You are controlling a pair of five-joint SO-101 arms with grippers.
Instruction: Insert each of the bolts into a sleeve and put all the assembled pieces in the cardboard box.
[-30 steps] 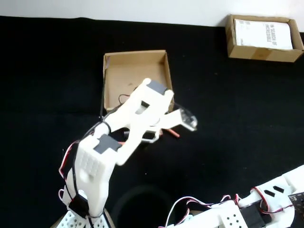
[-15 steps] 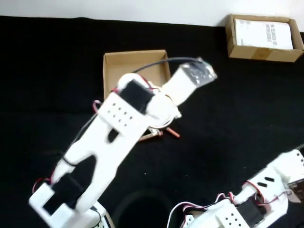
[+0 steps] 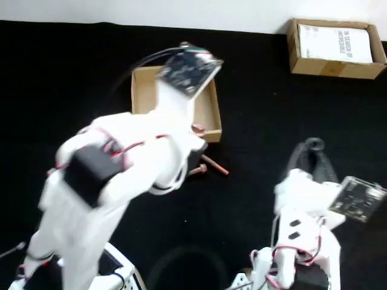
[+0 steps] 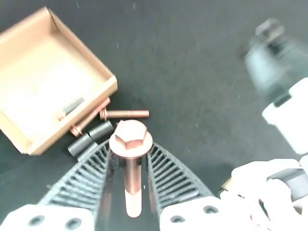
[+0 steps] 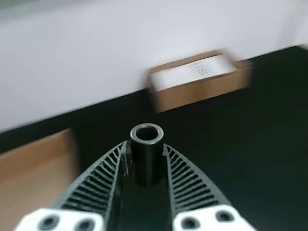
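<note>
My left gripper (image 4: pixel 131 150) is shut on a copper bolt (image 4: pixel 130 139), whose hex head faces the camera. Beneath it lie three more copper bolts (image 4: pixel 126 114) and three dark sleeves (image 4: pixel 101 129) by the corner of the open cardboard box (image 4: pixel 29 38). A dark piece (image 4: pixel 72 105) lies inside that box. My right gripper (image 5: pixel 146 147) is shut on a black sleeve (image 5: pixel 147 154), held upright with its bore showing. In the high view the left arm (image 3: pixel 139 163) covers part of the cardboard box (image 3: pixel 208 109), two bolts (image 3: pixel 214 164) lie just in front of it, and the right gripper (image 3: pixel 311 156) is raised at the right.
A smaller cardboard box (image 3: pixel 335 48) with a white printed sheet stands at the back right, on the black cloth (image 3: pixel 272 103) and near the white wall. Open black cloth lies between the two arms.
The left arm has swung up and back, its wrist now over the cardboard box. The right arm has moved in from the lower right edge and stands upright.
</note>
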